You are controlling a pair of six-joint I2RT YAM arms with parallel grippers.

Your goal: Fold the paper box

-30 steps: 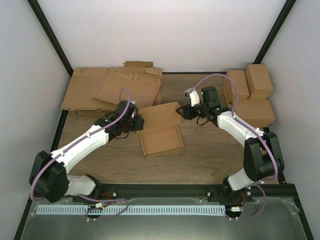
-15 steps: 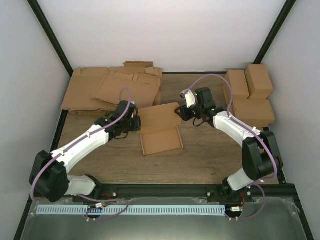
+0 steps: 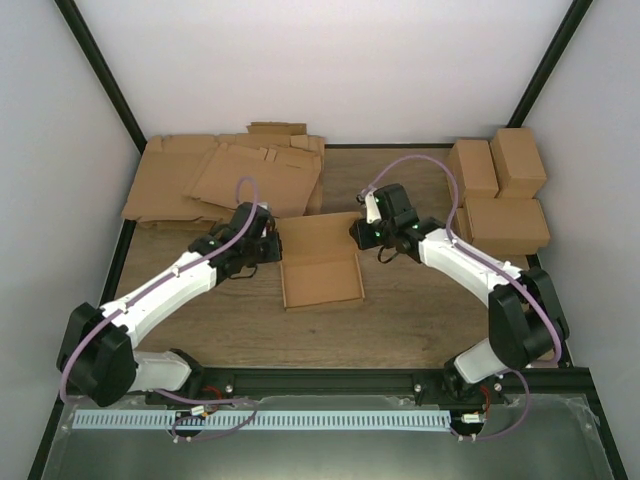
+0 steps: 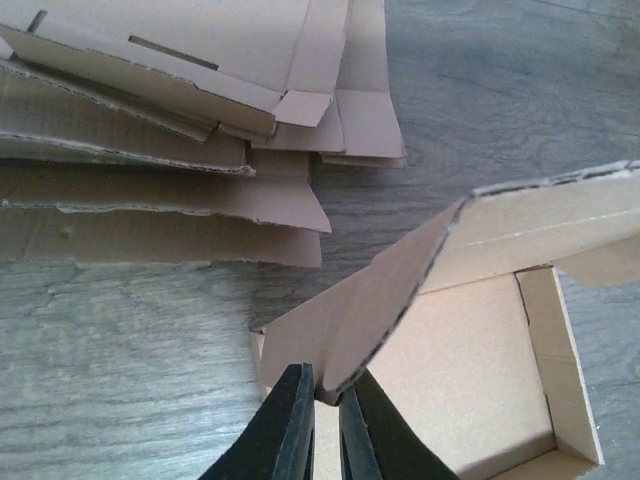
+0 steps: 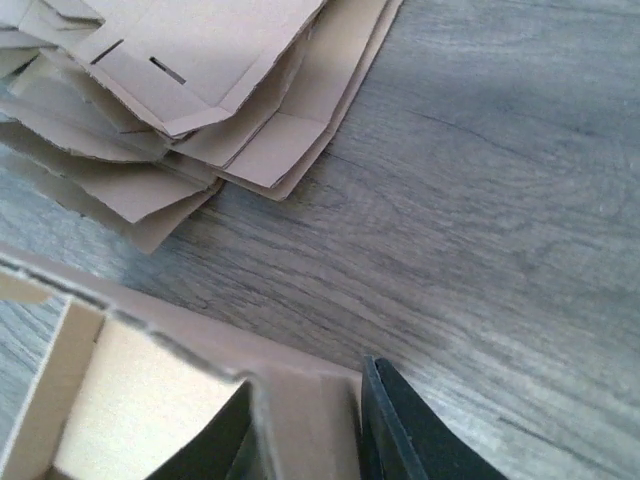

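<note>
Top external shows the paper box [image 3: 322, 285] lying crosswise, open side up.

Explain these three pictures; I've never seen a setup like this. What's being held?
These are two robot arms, left arm and right arm, bolted to a table. The wide picture looks down from above and behind; the other two come from cameras on each wrist. In the middle lies an open, half-folded paper box. The left end effector pinches a raised panel on its left side, the right end effector is closing on a flap on its right side. Flat cardboard sheets lie far left, closed cardboard boxes far right.
</note>
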